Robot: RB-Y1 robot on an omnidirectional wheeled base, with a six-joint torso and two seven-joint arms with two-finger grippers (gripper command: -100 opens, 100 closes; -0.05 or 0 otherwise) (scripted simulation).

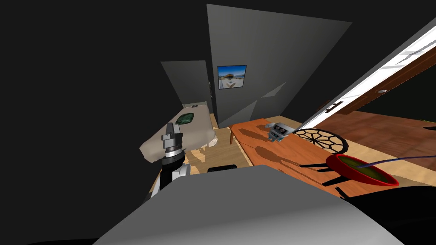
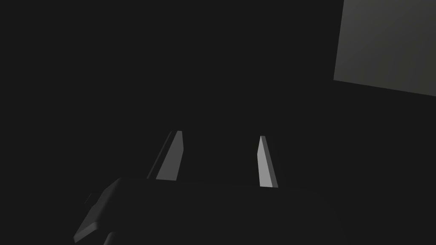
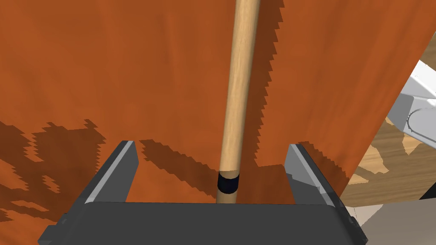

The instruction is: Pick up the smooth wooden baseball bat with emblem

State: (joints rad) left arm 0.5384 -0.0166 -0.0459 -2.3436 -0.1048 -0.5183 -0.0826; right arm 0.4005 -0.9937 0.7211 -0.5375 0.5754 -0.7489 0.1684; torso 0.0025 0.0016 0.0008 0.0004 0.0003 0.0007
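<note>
The pale wooden bat lies along the orange-brown table, running straight away from our right gripper. A black band rings it close to the gripper's dark body, and we can make out no emblem on the part we see. The right gripper stands wide, holding nothing, with its fingers on either side of the shaft and apart from it; the bat sits slightly off the middle of the gap. We judge the step in hand to be the closing grasp. To do it well, we should centre the shaft between the blades and come low enough that they meet the round wood at its widest. We should then close evenly, so the bat neither rolls aside nor squeezes out. Since we seem to hold near one end, the long free part will likely lever downward, so the grip should be firm and the lift slow and level. Farther along the same table stand a small grey toy robot, a black wire lattice disc and a red bowl, and the bat's far end should be kept from sweeping into them. Our left gripper is raised off to the side, fingers about half open and empty.
</note>
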